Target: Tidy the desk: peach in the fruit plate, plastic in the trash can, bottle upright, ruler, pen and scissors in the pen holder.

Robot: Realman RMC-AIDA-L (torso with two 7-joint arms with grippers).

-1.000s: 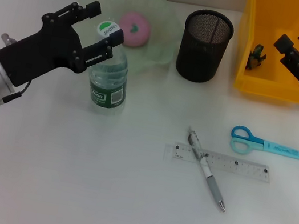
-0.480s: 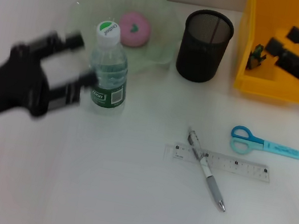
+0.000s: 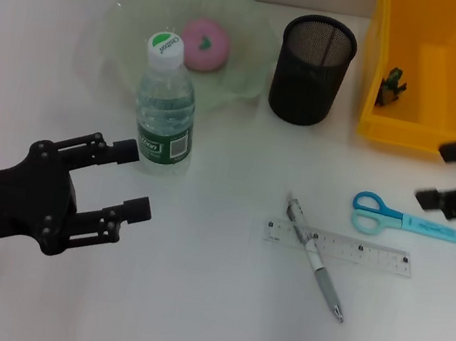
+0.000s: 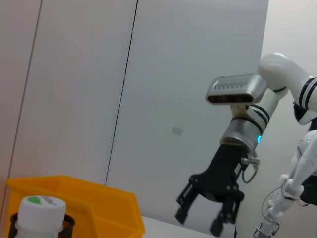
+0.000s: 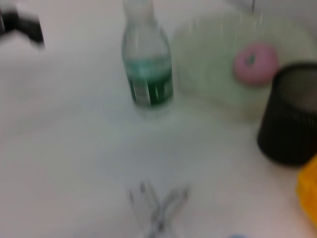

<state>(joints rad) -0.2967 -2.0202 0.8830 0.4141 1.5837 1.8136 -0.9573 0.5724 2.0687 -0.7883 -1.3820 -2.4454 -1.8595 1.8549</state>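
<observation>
The left gripper (image 3: 132, 180), earlier open beside the bottle (image 3: 164, 106) top, is now drawn back toward the near left of the desk, its fingers spread and empty. The bottle is left standing free. The right gripper (image 3: 441, 175), earlier above the yellow bin (image 3: 432, 65), is now lowered beside the scissors (image 3: 405, 220), jaws apart.

Blurred pen (image 5: 157, 214) and ruler (image 5: 173, 201), right wrist view.
</observation>
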